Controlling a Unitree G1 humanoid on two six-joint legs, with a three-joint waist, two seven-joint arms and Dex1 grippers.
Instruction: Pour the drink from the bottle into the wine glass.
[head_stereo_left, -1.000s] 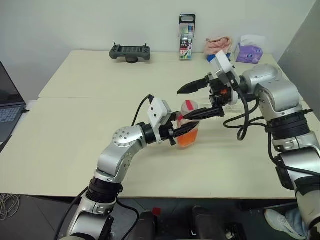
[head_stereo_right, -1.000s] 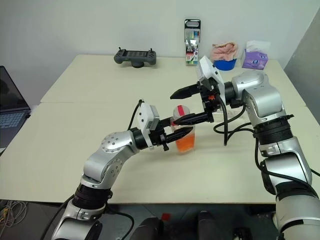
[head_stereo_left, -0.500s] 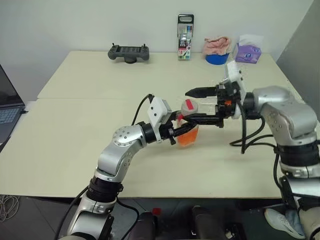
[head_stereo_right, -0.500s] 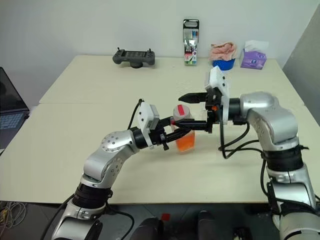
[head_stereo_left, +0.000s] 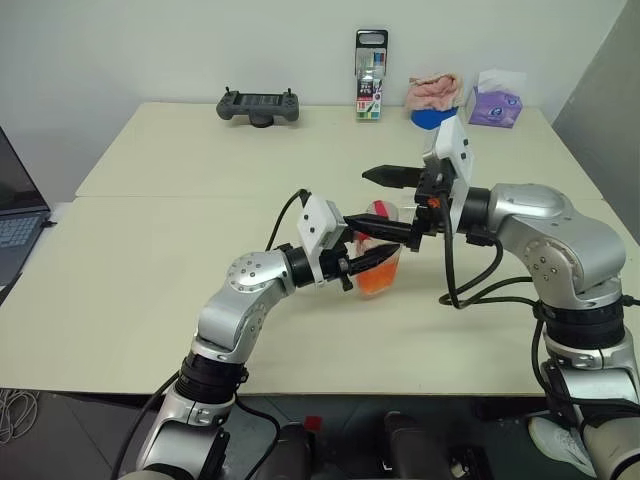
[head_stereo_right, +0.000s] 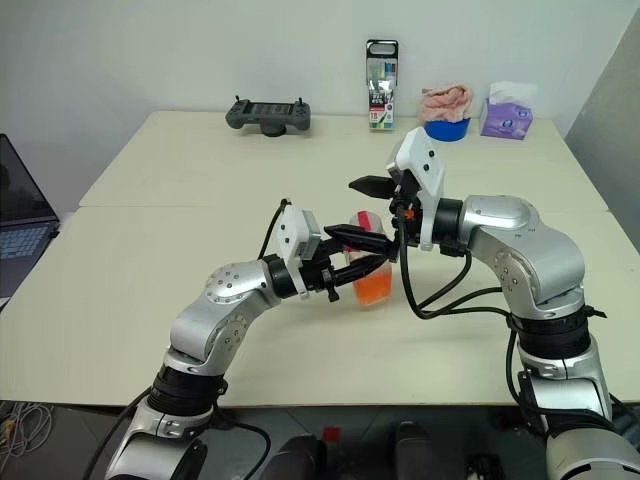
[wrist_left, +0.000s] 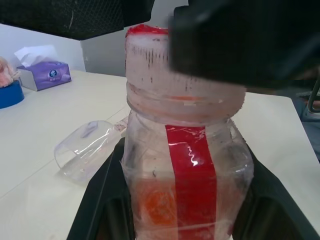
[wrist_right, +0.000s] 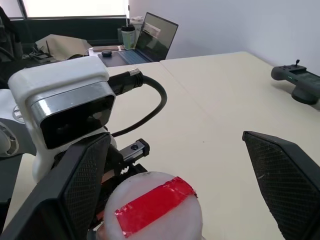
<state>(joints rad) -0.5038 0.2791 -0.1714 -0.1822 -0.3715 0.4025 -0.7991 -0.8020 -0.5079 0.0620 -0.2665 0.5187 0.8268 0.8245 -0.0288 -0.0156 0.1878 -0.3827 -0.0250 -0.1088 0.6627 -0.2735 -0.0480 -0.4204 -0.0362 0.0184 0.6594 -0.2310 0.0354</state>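
The bottle (head_stereo_left: 375, 282) is held up off the table with orange-red drink in its lower part and a red-striped cap (wrist_right: 152, 210). My left gripper (head_stereo_left: 378, 262) reaches in from the left and is shut on the bottle's body, one finger (wrist_left: 100, 200) on each side. My right gripper (head_stereo_left: 362, 198) comes from the right at cap height and is open. Its fingers (wrist_right: 85, 185) stand wide on either side of the cap, clear of it. The wine glass (wrist_left: 87, 152) appears to lie on its side on the table just behind the bottle.
Along the table's far edge are a game controller (head_stereo_left: 260, 104), a tall marker pack (head_stereo_left: 371, 75), a blue bowl with a pink cloth (head_stereo_left: 433, 95) and a purple tissue box (head_stereo_left: 497, 105). A laptop (head_stereo_left: 15, 215) sits off the left edge.
My right forearm has dropped and its gripper has turned, so its open fingers now bracket the cap more squarely. The left gripper and the bottle have stayed put.
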